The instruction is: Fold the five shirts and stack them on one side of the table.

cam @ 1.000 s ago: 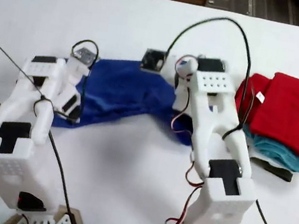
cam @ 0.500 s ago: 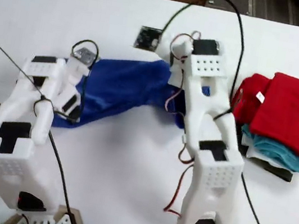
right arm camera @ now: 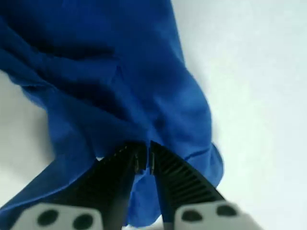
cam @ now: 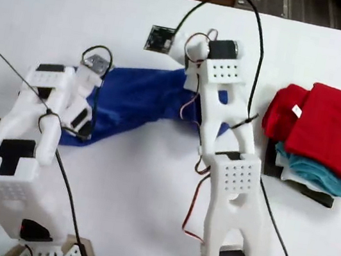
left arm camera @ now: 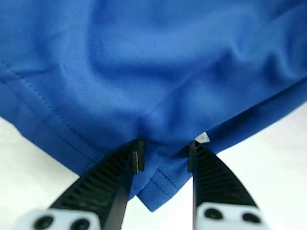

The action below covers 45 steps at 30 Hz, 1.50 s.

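Two grippers share one blue shirt [cam: 136, 100], which stretches across the table [cam: 149, 183] between them. Nearest, the left gripper [left arm camera: 164, 155] has its fingers clamped on a puckered bunch of hem, likely anchoring that end to keep the cloth taut. Farther out, the right gripper [right arm camera: 144, 158] pinches the opposite end, fingers nearly together on the fabric, apparently ready to carry it over for a fold. Beyond, toward the right edge, a red shirt [cam: 332, 131] tops a pile with a teal shirt [cam: 312, 173] beneath, the stack this one should join.
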Each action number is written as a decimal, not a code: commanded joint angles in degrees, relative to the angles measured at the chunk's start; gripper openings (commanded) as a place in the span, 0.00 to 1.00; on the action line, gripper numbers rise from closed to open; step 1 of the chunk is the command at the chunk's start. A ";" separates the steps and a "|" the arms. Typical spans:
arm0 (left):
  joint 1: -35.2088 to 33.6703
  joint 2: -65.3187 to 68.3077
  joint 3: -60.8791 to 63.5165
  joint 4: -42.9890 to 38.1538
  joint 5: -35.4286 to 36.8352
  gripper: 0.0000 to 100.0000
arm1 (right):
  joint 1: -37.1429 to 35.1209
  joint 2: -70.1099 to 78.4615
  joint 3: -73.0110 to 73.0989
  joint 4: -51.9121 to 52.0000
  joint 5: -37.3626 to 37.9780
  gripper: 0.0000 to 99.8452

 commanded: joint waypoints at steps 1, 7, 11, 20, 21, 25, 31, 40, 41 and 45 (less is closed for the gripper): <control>0.53 0.70 -0.48 -2.46 0.53 0.17 | -0.13 -0.75 -2.99 6.90 -0.53 0.02; 0.53 0.70 -0.48 -2.46 0.53 0.17 | 1.89 -5.93 9.93 7.08 -0.79 0.02; 0.53 0.70 -0.48 -2.46 0.53 0.17 | 0.48 -16.66 26.64 7.08 -1.05 0.03; 0.53 0.70 -0.48 -2.55 0.53 0.17 | 0.13 -43.65 59.69 4.35 -0.97 0.08; 0.53 0.70 -0.48 -2.55 0.53 0.17 | 0.04 -45.58 62.68 3.82 -0.97 0.08; 0.53 0.70 -0.48 -2.55 0.53 0.17 | -0.40 -50.95 74.02 -2.07 -0.97 0.08; 0.53 0.70 -0.48 -2.55 0.53 0.17 | -1.36 -52.18 85.80 -14.29 -1.49 0.08; 0.53 0.70 -0.48 -2.55 0.53 0.17 | -1.54 -51.56 93.80 -25.36 -1.41 0.08; 0.53 0.70 -0.48 -2.55 0.53 0.17 | -1.36 -50.95 94.07 -25.71 -1.41 0.08; 0.53 0.70 -0.48 -2.55 0.53 0.17 | -1.36 -46.46 93.98 -25.89 -1.41 0.08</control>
